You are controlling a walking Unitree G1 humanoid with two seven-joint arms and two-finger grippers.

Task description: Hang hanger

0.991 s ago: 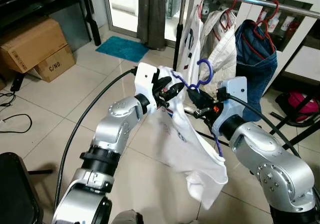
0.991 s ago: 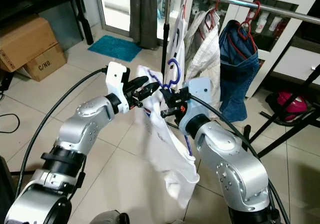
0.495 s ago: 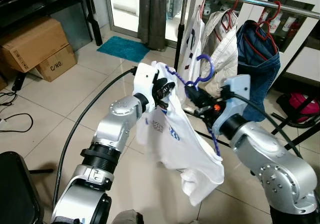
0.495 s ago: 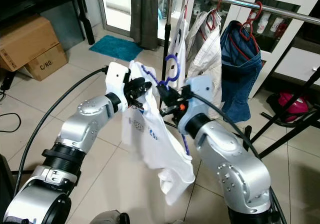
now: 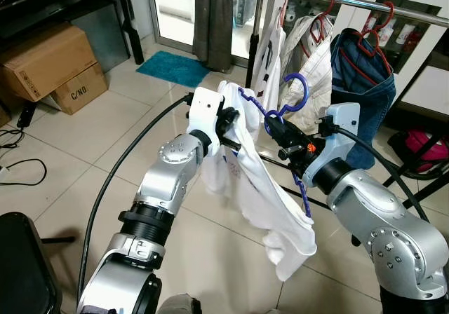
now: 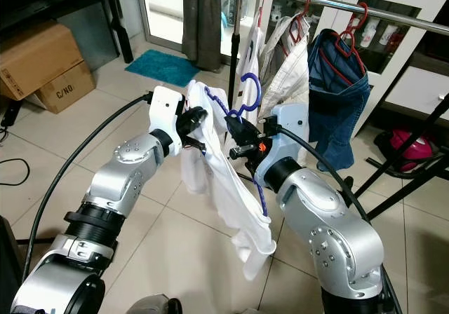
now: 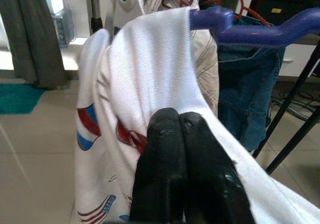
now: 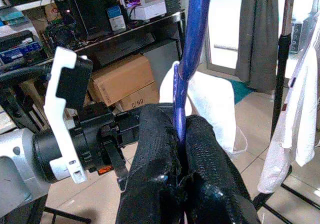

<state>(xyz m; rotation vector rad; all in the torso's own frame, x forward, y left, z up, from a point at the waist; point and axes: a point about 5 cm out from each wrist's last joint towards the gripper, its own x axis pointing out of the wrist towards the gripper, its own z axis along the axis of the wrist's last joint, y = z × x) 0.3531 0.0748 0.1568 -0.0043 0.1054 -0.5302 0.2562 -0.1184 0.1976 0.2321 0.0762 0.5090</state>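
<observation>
Left eye view: right gripper (image 5: 275,127) jaws clench the blue hanger (image 5: 291,97), hook just below the rail (image 5: 351,0); left gripper (image 5: 231,126) pinches the white shirt (image 5: 270,202).

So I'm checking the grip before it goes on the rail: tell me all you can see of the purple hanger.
The hanger is glossy purple, plastic by its look, with an open hook at the top. It is held in the air short of the rail. The right gripper is shut on its neck. A white shirt drapes over it, and the left gripper pinches that cloth.
</observation>
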